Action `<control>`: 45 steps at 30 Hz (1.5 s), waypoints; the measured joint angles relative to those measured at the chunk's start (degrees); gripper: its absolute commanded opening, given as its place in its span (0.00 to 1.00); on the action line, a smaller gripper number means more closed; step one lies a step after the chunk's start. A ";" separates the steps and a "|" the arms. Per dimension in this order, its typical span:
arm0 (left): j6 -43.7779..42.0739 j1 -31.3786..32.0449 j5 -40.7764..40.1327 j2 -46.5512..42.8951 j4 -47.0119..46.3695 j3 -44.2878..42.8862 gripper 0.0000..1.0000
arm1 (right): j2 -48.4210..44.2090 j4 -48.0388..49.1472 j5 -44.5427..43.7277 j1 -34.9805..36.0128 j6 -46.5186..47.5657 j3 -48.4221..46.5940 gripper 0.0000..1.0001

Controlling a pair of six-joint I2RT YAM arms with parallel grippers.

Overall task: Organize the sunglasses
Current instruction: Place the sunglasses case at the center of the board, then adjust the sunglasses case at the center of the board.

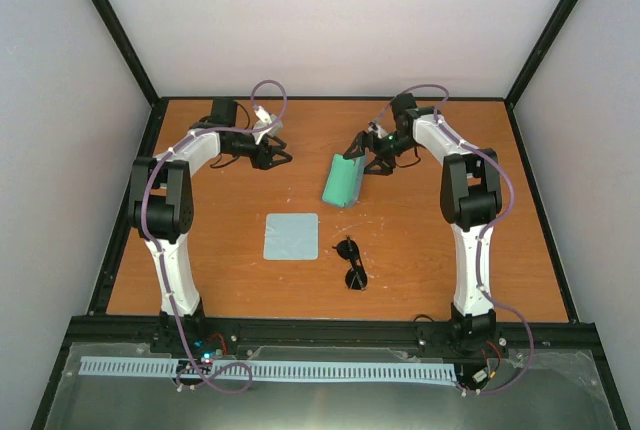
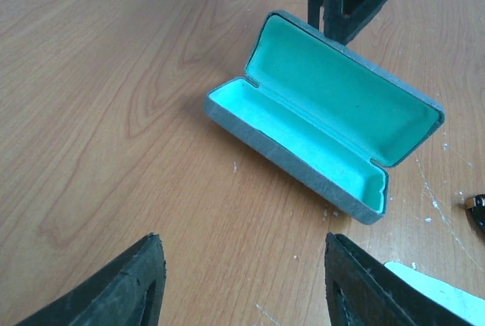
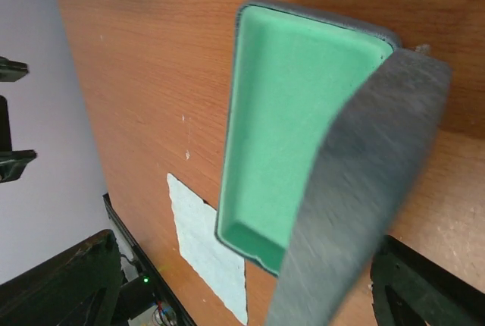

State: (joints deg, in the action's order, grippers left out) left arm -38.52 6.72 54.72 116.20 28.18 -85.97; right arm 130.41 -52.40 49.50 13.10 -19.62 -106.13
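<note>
The sunglasses, a small black pair with round dark lenses, lie on the table near the front, right of the cloth; only a black tip of the sunglasses shows in the left wrist view. The grey-blue case lies open at mid-table, its green lining up and its lid raised. My left gripper hovers open left of the case, with nothing between its fingers. My right gripper is open just behind the lid, its fingers wide on either side of it.
A pale blue square cloth lies flat in front of the case, left of the sunglasses. Black frame rails border the wooden table, with white walls behind.
</note>
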 measured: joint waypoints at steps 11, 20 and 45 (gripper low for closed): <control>0.00 0.09 0.37 0.33 -0.39 0.02 0.59 | -5.40 -4.85 -8.17 -0.20 0.92 0.31 0.84; -0.02 0.09 0.44 0.35 -0.44 0.02 0.58 | -11.32 -3.19 -8.31 -0.31 -0.92 0.42 0.35; 0.42 3.76 -1.88 7.69 -1.81 -3.30 0.48 | -13.09 -0.22 -3.13 7.08 -5.77 2.21 0.29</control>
State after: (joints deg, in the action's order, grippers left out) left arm -38.11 10.48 52.84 123.90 26.37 -89.27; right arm 117.32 -52.62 46.37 20.18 -25.39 -103.92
